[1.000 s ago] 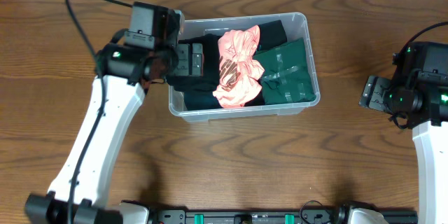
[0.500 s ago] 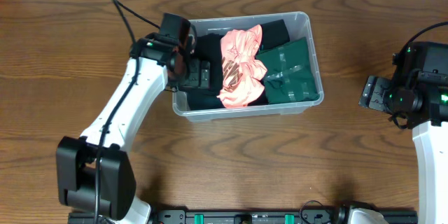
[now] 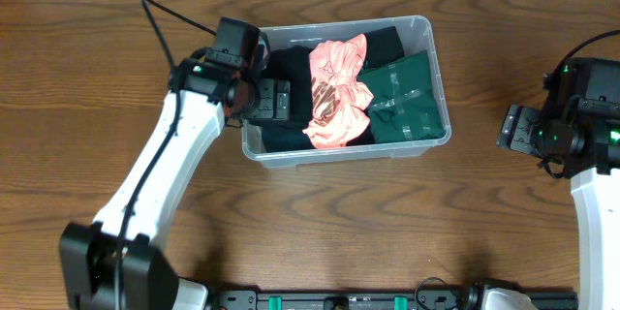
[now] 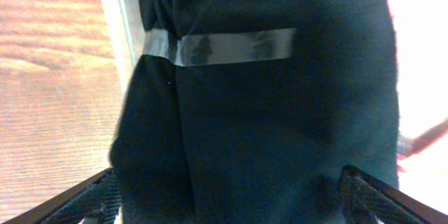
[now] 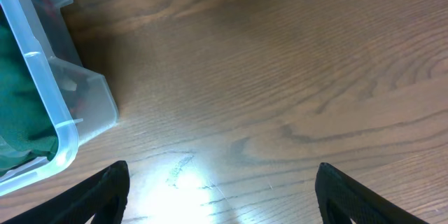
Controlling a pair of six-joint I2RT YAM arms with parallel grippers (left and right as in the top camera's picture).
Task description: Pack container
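The clear plastic container (image 3: pixel 426 27) stands at the middle back of the table. It holds a black garment (image 3: pixel 291 126), a crumpled pink garment (image 3: pixel 334 97) and a dark green garment (image 3: pixel 402 102). My left gripper (image 3: pixel 274 100) is open over the container's left end, right above the black garment with its grey stripe (image 4: pixel 231 45); its fingers straddle the cloth. My right gripper (image 3: pixel 511 128) is open and empty over bare table to the right of the container, whose corner (image 5: pixel 42 77) shows in the right wrist view.
The brown wooden table (image 3: pixel 387 223) surrounds the container. A dark rail (image 3: pixel 339 300) runs along the front edge between the arm bases.
My left arm moved lower at the container's left end, the gripper staying over the black garment. The container shifted slightly to the right. The right arm has not moved.
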